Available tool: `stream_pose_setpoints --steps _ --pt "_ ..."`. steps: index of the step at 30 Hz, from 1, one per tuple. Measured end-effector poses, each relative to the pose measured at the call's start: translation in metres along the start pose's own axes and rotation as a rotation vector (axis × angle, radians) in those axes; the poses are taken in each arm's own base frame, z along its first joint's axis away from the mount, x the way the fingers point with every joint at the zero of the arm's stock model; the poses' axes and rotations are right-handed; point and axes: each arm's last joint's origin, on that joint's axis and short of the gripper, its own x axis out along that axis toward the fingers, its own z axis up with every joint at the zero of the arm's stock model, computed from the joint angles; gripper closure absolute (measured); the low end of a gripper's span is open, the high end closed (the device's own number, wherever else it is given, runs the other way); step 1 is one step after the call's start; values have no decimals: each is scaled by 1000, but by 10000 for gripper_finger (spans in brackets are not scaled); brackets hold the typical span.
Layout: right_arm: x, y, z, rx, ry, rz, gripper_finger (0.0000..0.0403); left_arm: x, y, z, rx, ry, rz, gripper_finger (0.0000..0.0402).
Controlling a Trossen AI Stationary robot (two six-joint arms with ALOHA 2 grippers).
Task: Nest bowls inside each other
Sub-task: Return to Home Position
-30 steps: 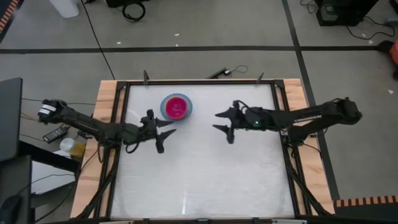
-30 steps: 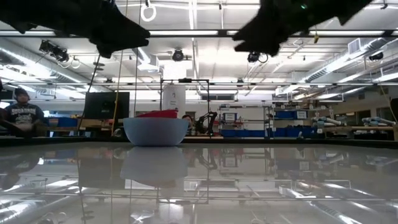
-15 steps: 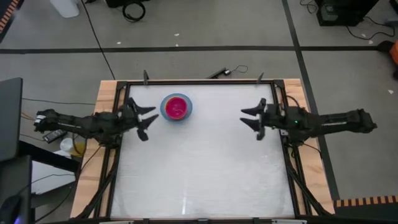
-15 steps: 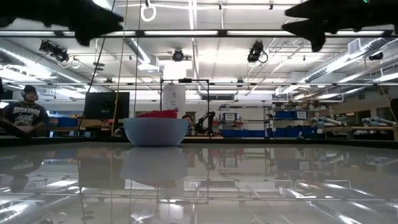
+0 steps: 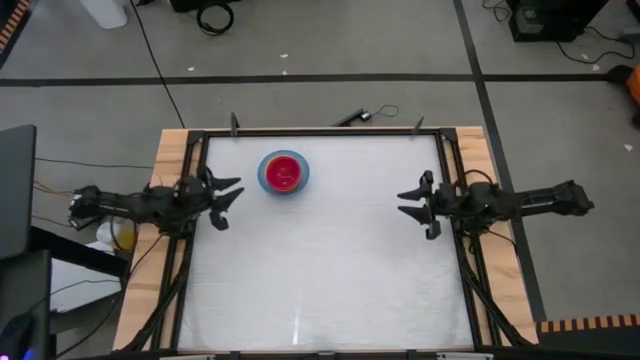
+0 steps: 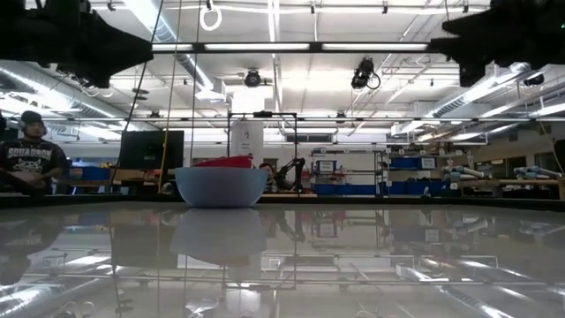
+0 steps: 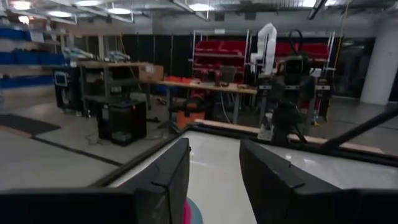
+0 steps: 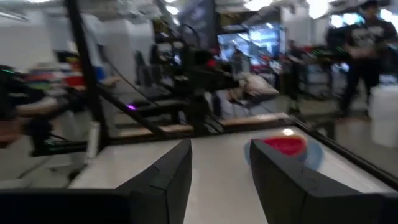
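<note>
A light blue bowl stands on its base on the white table, toward the far left, with a red-pink bowl nested inside it. In the low view the blue bowl shows from the side, with a red rim just above its edge. My left gripper hovers open at the table's left edge, nothing between its fingers. My right gripper hovers open near the right edge, its fingers pointing level toward the bowls.
A dark metal frame runs around the table top. A person sits beyond the table at the left of the low view. Cables and a small black object lie on the floor behind the far edge.
Both arms have drawn back from the middle of the table. My left gripper has gone toward the left edge, away from the bowls, and my right gripper toward the right edge. The nested bowls have stayed in place.
</note>
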Motion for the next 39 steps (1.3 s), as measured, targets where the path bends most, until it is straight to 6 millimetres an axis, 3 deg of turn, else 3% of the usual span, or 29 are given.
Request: stream_pose_setpoints --steps 5,14,25,36,39 --pt "-9 0 2 8 -14 31 237 -13 8 4 -11 -10 7 261" --pt "-13 -5 -19 60 -39 -25 237 -9 4 -21 6 88 -22 261" --pt "-15 -6 -21 30 -47 -62 237 -8 0 -44 5 90 -127 283" --pt "-14 -8 -28 -12 -53 -94 239 -8 -1 -42 -4 67 -175 288" --pt "-15 -8 -28 -25 -59 -100 257 -8 -3 -39 -9 44 -222 318"
